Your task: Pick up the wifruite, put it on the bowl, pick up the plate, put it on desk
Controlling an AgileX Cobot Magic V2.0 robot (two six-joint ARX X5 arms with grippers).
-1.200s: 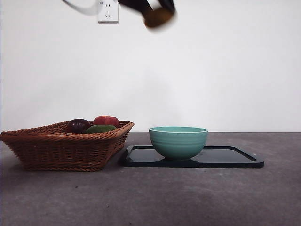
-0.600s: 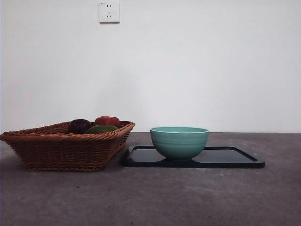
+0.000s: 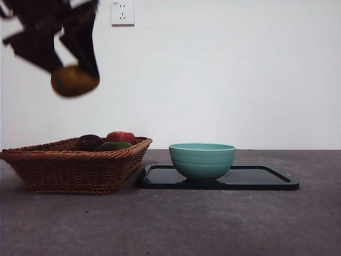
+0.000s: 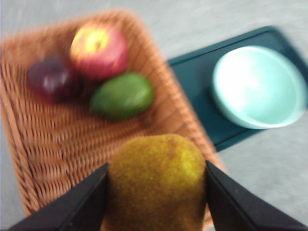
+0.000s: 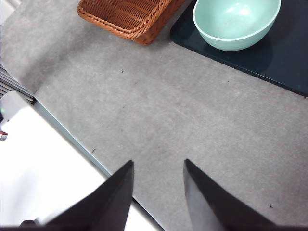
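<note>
Wifruite (image 3: pixel 74 80), oval, brownish-orange, is clamped in the blurred left gripper (image 3: pixel 72 74) above the brown wicker basket (image 3: pixel 69 168); right gripper (image 5: pixel 156 192) hovers with jaws apart.

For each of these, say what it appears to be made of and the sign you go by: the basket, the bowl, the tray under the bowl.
Basket: woven wicker or rattan, going by the brown interlaced strands and braided rim.
Bowl: probably glazed ceramic, with a smooth mint-green surface, ribbed bands and a paler rim.
Tray: dark and glossy with a raised edge; plastic or lacquered, which one cannot be told.
</note>
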